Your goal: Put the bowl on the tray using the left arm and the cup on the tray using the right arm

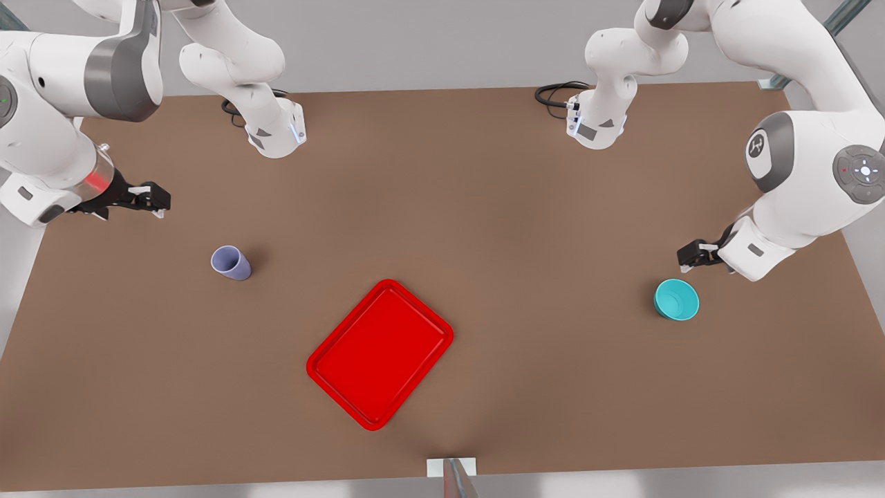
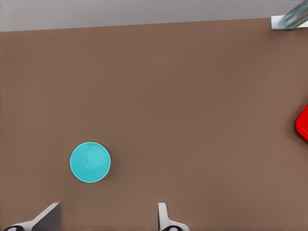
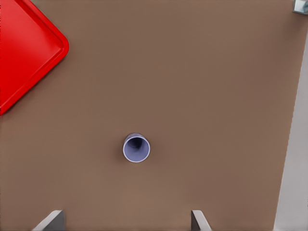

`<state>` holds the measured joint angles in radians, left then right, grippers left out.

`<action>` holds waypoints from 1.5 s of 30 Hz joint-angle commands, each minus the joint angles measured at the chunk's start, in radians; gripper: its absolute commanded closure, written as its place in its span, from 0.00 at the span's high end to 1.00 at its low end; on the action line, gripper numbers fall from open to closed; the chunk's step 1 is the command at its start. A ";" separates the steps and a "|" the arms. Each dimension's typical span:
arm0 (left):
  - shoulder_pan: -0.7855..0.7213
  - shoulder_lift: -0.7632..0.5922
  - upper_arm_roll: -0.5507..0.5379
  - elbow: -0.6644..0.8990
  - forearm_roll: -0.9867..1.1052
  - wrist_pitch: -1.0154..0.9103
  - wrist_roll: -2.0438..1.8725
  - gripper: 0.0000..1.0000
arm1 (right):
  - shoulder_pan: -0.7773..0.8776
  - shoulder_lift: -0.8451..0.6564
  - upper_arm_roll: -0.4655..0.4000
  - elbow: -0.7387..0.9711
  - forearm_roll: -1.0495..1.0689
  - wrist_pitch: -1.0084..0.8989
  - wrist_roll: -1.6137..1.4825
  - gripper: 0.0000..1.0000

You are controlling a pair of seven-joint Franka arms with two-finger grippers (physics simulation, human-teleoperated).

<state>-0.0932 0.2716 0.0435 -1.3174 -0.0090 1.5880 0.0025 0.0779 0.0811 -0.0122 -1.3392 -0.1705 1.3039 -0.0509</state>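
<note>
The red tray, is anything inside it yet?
No. The red tray holds nothing; its whole floor shows. The cup and bowl stand on the table, apart from it.

Brown table (image 1: 484,207), black cables (image 1: 553,93) at far edge

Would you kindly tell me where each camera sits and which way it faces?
Front view: high above the table, looking down; both arms, tray, cup, bowl show.
Left wrist view: on the left hand, looking down at the bowl; open fingertips show.
Right wrist view: on the right hand, above the cup; open fingertips show.
Both wrist views share the tray.
</note>
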 commanded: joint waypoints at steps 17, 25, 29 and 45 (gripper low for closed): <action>0.049 0.313 0.309 -0.376 -0.511 0.443 0.801 1.00 | -0.001 0.014 0.000 0.000 -0.001 -0.006 0.000 1.00; 0.092 0.373 0.319 -0.376 -0.511 0.471 0.838 1.00 | -0.001 0.020 0.000 0.000 0.005 -0.009 -0.001 1.00; 0.092 0.420 0.319 -0.367 -0.574 0.498 0.838 0.79 | 0.000 0.026 0.001 0.000 0.005 -0.011 -0.001 1.00; 0.092 0.465 0.319 -0.342 -0.614 0.491 0.803 0.21 | 0.000 0.032 0.003 0.000 0.006 -0.012 -0.015 1.00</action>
<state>-0.0015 0.7364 0.3620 -1.6598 -0.6153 2.0788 0.8052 0.0781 0.1150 -0.0092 -1.3392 -0.1641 1.2916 -0.0672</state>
